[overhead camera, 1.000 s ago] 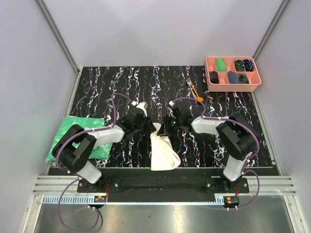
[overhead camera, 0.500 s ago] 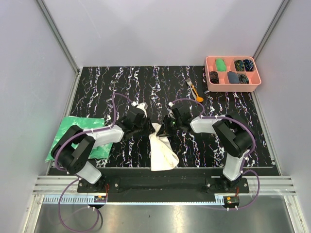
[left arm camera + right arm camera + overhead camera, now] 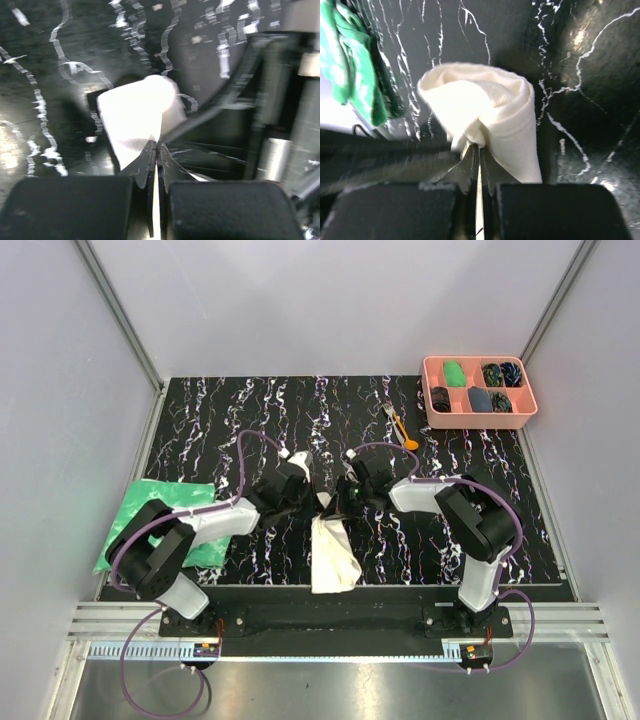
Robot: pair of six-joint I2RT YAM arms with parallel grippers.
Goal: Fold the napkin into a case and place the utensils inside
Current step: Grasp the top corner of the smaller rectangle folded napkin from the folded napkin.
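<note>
The cream-white napkin (image 3: 333, 555) hangs bunched near the table's front middle, its upper end lifted between both arms. My left gripper (image 3: 313, 502) is shut on one top corner of the napkin (image 3: 137, 117), with cloth pinched between its tips. My right gripper (image 3: 335, 504) is shut on the adjoining bunched edge of the napkin (image 3: 490, 107). The two grippers sit almost touching each other. The utensils (image 3: 400, 425), a fork and an orange spoon, lie at the back right near the pink tray, far from both grippers.
A pink compartment tray (image 3: 479, 390) with small dark and green items stands at the back right corner. A green-and-white mottled cloth (image 3: 158, 520) lies at the left edge, partly under the left arm, and shows as a green mass (image 3: 355, 60) in the right wrist view.
Both grippers have closed on the napkin's upper end and drawn closer together. The cloth's top has bunched tighter; its lower part hangs narrower.
</note>
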